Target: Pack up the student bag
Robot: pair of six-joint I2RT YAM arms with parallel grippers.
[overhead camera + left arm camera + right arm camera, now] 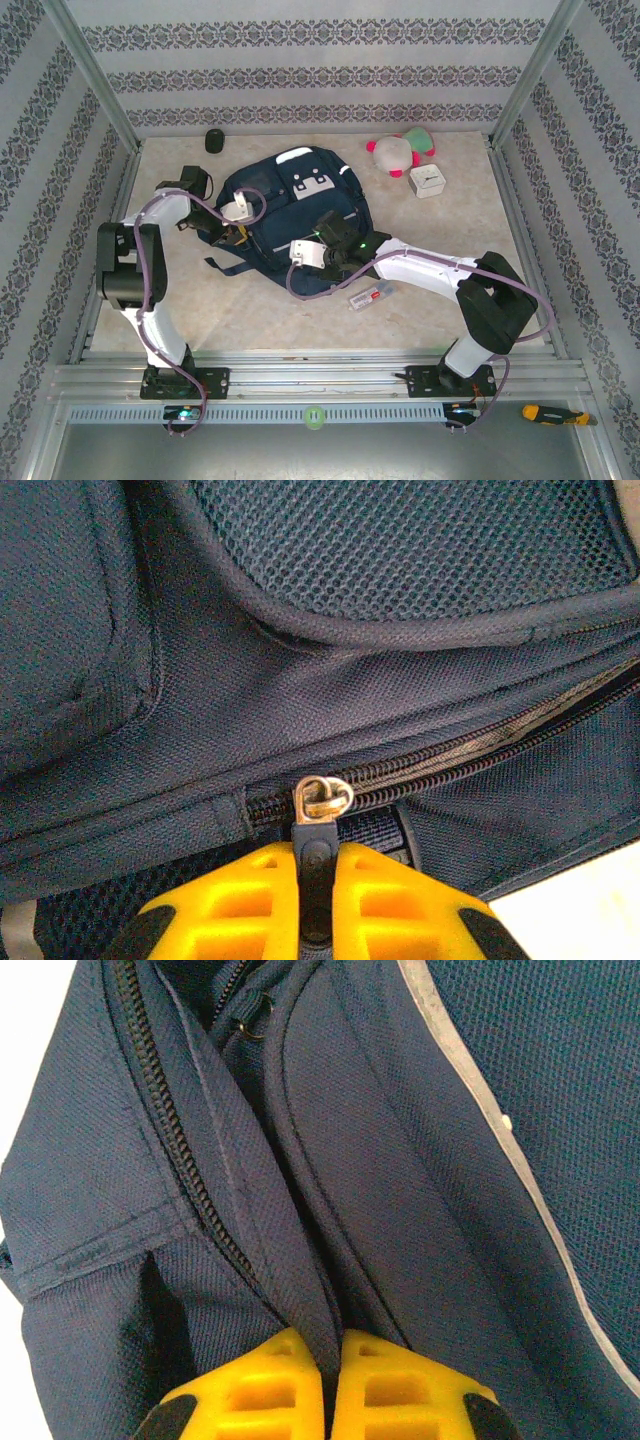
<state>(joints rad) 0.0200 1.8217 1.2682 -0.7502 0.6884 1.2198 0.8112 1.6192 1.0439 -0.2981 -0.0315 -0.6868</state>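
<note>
Student bag (300,200): navy backpack lying flat on the table (450,240), a little left of the middle and toward the far side.

Left claw (316,865): at the bag's left side, fingers pressed together on the black zipper pull (313,842). The metal slider (322,800) sits just past the fingertips on the zip line.

Right claw (331,1350): at the bag's near right part, fingers closed tight on a raised fold of the bag's fabric, beside a zipper track.

Surroundings: a pink and green plush toy (395,152) and a white box (428,181) lie to the far right of the bag. A small black object (214,140) lies to the far left, and a small packet (370,296) on the near side.
</note>
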